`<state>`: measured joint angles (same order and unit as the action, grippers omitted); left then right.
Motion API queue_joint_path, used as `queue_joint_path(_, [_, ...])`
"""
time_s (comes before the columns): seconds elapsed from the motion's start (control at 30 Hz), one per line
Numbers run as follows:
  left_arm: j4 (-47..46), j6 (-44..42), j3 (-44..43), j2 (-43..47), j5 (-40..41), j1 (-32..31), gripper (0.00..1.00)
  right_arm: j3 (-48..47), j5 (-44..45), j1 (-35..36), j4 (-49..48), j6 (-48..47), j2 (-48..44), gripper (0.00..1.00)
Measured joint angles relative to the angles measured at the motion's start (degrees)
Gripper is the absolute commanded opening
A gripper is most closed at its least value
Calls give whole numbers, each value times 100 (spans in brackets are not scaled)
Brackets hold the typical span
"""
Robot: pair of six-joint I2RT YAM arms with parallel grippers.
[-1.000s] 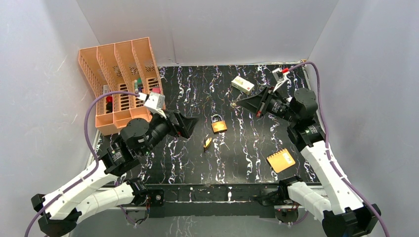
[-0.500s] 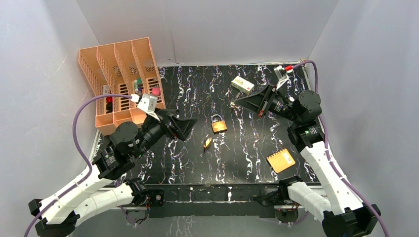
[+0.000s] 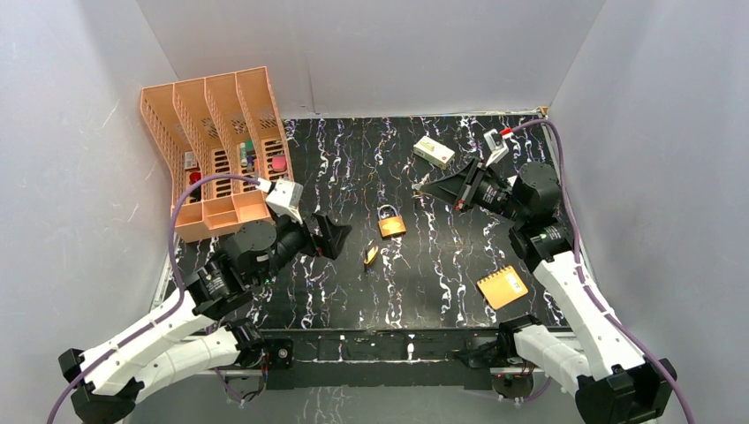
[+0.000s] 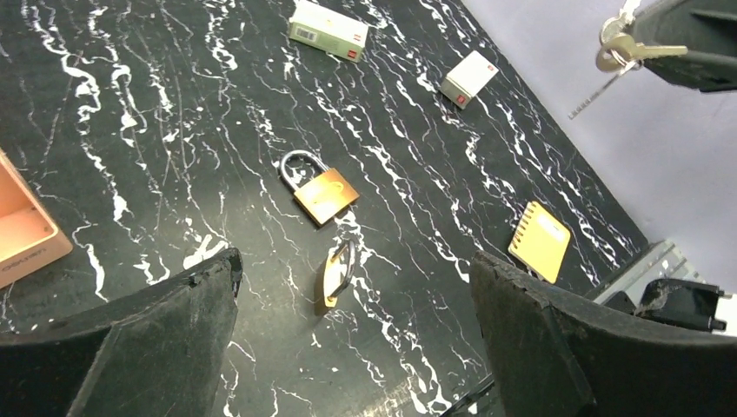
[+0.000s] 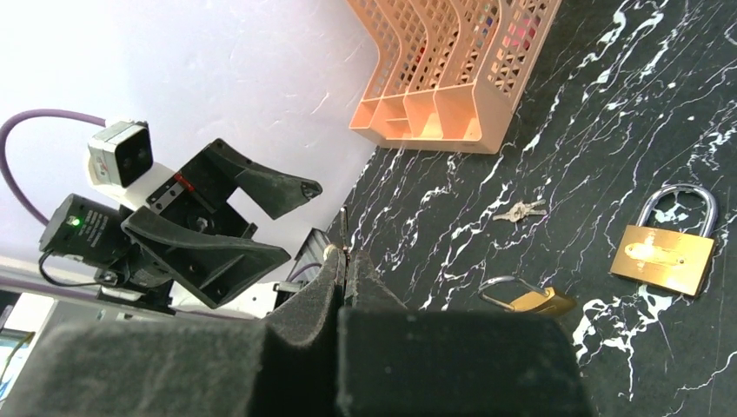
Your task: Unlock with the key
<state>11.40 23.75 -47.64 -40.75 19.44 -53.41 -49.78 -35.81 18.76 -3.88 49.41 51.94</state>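
My right gripper (image 3: 424, 185) hovers above the back of the black marbled table (image 3: 442, 256), shut on the key (image 4: 622, 49). The key is a small silver bunch on a ring, seen at the fingertips in the left wrist view; in the right wrist view only a thin metal edge (image 5: 344, 233) shows between the closed pads. A brass padlock (image 3: 391, 223) lies flat mid-table. A second padlock (image 3: 371, 255) lies on its edge just nearer. My left gripper (image 3: 334, 235) is open and empty, left of both padlocks, looking down at them (image 4: 337, 276).
An orange slotted organizer (image 3: 216, 150) stands at the back left. A white box (image 3: 434, 151) lies at the back. A yellow notebook (image 3: 502, 287) lies front right. Another small bunch of keys (image 5: 521, 209) lies on the table near the organizer.
My left arm has swung and its open gripper has dropped and drawn back slightly toward the near side. My right gripper has shifted only a little and keeps hold of the key.
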Motion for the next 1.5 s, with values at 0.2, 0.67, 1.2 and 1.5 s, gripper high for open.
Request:
queue_joint_path(0.2, [-870,-431,439,76,-944,0,98,-61,-297,2,-57,42,166,0])
queue_joint_path(0.67, [-2608,-1646,-481,-1945,-3362,0,83,-435,-481,0,-271,568,177,0])
queue_joint_path(1.2, [-3425,-2184,-890,-2809,-3654,0,49,-435,-557,24,-413,774,127,0])
queue_joint_path(1.5, [-4041,-2028,-887,-2839,-3661,0,32,-435,-575,37,-511,861,127,0])
